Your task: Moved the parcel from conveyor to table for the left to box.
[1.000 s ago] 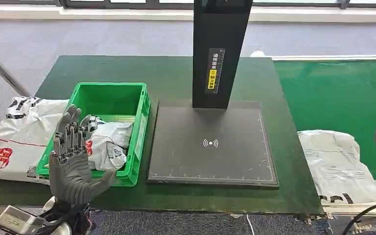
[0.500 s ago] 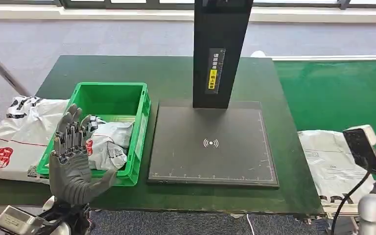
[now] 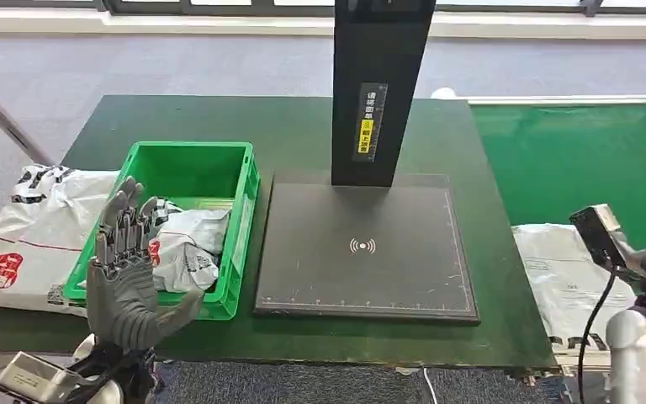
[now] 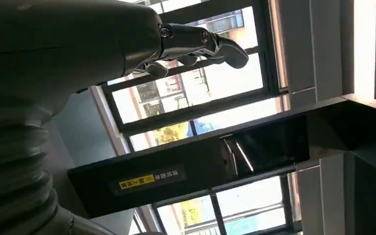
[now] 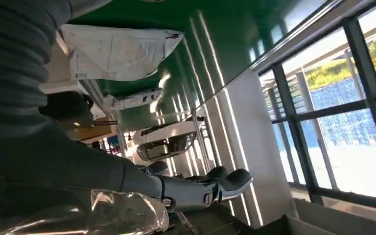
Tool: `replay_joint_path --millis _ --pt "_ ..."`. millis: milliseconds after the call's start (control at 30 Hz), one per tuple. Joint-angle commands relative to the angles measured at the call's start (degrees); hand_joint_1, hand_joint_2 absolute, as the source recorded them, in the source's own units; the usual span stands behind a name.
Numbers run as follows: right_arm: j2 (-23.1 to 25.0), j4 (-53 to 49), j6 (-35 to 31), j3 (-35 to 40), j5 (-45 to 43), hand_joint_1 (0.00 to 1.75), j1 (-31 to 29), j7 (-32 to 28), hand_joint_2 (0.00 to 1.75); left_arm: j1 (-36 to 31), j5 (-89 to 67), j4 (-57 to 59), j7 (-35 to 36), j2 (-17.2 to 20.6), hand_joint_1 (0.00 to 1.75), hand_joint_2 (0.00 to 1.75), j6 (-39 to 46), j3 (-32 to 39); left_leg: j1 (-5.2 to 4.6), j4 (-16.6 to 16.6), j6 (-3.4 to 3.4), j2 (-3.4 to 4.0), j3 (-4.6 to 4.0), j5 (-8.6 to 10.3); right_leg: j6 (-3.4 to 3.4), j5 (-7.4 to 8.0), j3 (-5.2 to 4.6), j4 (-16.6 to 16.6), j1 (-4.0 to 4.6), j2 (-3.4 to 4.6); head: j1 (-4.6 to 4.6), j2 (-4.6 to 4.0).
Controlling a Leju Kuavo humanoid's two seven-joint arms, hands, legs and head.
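Left hand (image 3: 122, 278) empty, fingers spread, parcel (image 3: 576, 282) on conveyor (image 3: 580, 160), seemingly untouched.

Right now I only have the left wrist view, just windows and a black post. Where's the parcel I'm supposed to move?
Observer: A white parcel lies on the green conveyor, to the right of the table.
Operator: Is anything gripping it?
Observer: No. In the right wrist view the right hand is apart from it and holds nothing.
Operator: And the other hand?
Observer: The left hand is raised with fingers spread, at the table's near edge in front of the green bin.
Operator: Is the bin in use?
Observer: Yes, a second parcel lies inside it.
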Motion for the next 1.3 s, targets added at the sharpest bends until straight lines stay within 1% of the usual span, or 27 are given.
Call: replay_joint_path --millis 33,167,233,300,333,367,400,433,467,567,700,1033,1233,1300 --pt "-1.27 12.54 -0.51 3.40 0.07 0.00 -5.04 -0.09 1.75 -1.74 0.10 3.07 0.18 1.00 0.00 1.75 0.16 0.56 0.02 -0.14 -0.04 0.18 0.18 0.00 -0.07 0.07 0.10 -0.14 0.02 0.29 0.00 0.00" --pt "-1.27 12.54 -0.51 3.40 0.07 0.00 -5.04 -0.09 1.75 -1.74 0.10 3.07 0.18 1.00 0.00 1.75 0.16 0.56 0.04 -0.16 -0.06 0.18 0.21 0.00 -0.09 0.08 0.11 -0.16 0.04 0.31 -0.02 0.00" --pt "-1.27 12.54 -0.51 3.40 0.07 0.00 -5.04 -0.09 1.75 -1.74 0.10 3.07 0.18 1.00 0.00 1.75 0.16 0.56 0.03 -0.05 -0.03 0.11 0.10 -0.02 -0.05 0.03 0.03 -0.05 0.03 0.18 -0.02 0.00" --pt "-1.08 13.23 0.10 3.09 -0.10 0.00 -5.21 0.16 1.75 -1.72 0.14 2.96 0.19 1.07 0.00 1.75 0.20 0.49 0.04 -0.16 -0.05 0.19 0.20 0.01 -0.08 0.09 0.10 -0.17 0.04 0.33 0.00 0.00" --pt "-1.30 16.87 0.48 2.37 0.55 0.00 -6.50 1.51 1.75 -1.96 0.29 3.15 0.23 1.09 0.00 1.75 0.27 0.31 0.03 -0.07 -0.04 0.14 0.11 -0.01 -0.06 0.04 0.03 -0.07 0.04 0.24 -0.02 0.00" --pt "-1.53 21.62 0.45 1.43 -0.40 0.00 -8.04 1.18 1.75 -2.23 0.40 3.32 0.29 1.08 0.00 1.75 0.32 0.14 0.04 -0.12 -0.04 0.18 0.15 0.00 -0.07 0.08 0.05 -0.13 0.04 0.31 -0.02 0.00" --pt "-2.03 25.84 -1.26 1.05 -0.46 0.00 -9.47 0.61 1.75 -2.41 0.48 3.43 0.35 1.11 0.00 1.75 0.36 0.02 0.04 -0.06 -0.03 0.13 0.12 -0.01 -0.05 0.05 0.05 -0.08 0.04 0.23 0.00 0.00" --pt "-2.90 32.71 -3.54 0.21 -0.72 0.00 -11.60 -0.14 1.75 -2.62 0.49 3.38 0.49 1.12 0.00 1.75 0.54 -0.21 0.06 -0.14 -0.02 0.17 0.20 0.04 -0.05 0.12 0.13 -0.20 0.05 0.30 0.00 0.00" --pt "-3.67 37.18 -5.75 -0.19 -0.24 0.00 -12.87 0.61 1.75 -2.67 0.39 3.22 0.65 1.21 0.00 1.75 0.80 -0.41 0.06 -0.08 -0.02 0.13 0.16 0.01 -0.04 0.07 0.11 -0.14 0.06 0.23 -0.02 0.00" --pt "-4.95 44.06 -7.07 -1.30 -0.63 0.00 -13.96 0.61 1.75 -2.62 0.24 3.00 0.86 1.61 0.00 1.75 1.28 -0.81 0.06 -0.12 -0.01 0.04 0.17 0.06 -0.04 0.10 0.15 -0.21 0.05 0.15 0.00 0.00" --pt "-5.19 46.66 -7.55 -2.53 -1.43 0.00 -14.04 1.09 1.75 -2.75 0.25 3.58 0.86 1.88 0.00 1.75 1.22 -1.13 0.04 -0.16 -0.03 0.03 0.22 0.05 -0.04 0.11 0.16 -0.23 0.03 0.16 0.00 0.00" --pt "-5.88 51.78 -3.24 -5.99 -2.36 0.00 -11.65 5.72 1.75 -3.53 -0.34 4.85 0.65 2.81 0.00 1.75 1.65 -3.18 0.04 -0.10 -0.03 -0.03 0.19 0.02 -0.04 0.06 0.12 -0.17 0.05 0.12 0.00 0.00" --pt "-4.87 52.89 -2.36 -5.51 -1.15 0.00 -10.11 7.02 1.75 -4.21 -0.43 5.17 0.69 3.70 0.00 1.75 1.62 -3.85 0.03 -0.06 -0.04 0.02 0.12 0.01 -0.02 0.04 0.03 -0.11 0.03 0.13 0.00 0.00" --pt "-4.87 52.89 -2.36 -5.51 -1.15 0.00 -10.11 7.02 1.75 -4.21 -0.43 5.17 0.69 3.70 0.00 1.75 1.62 -3.85 0.07 -0.19 -0.06 0.04 0.23 0.05 -0.07 0.10 0.14 -0.27 0.07 0.21 -0.02 0.00"
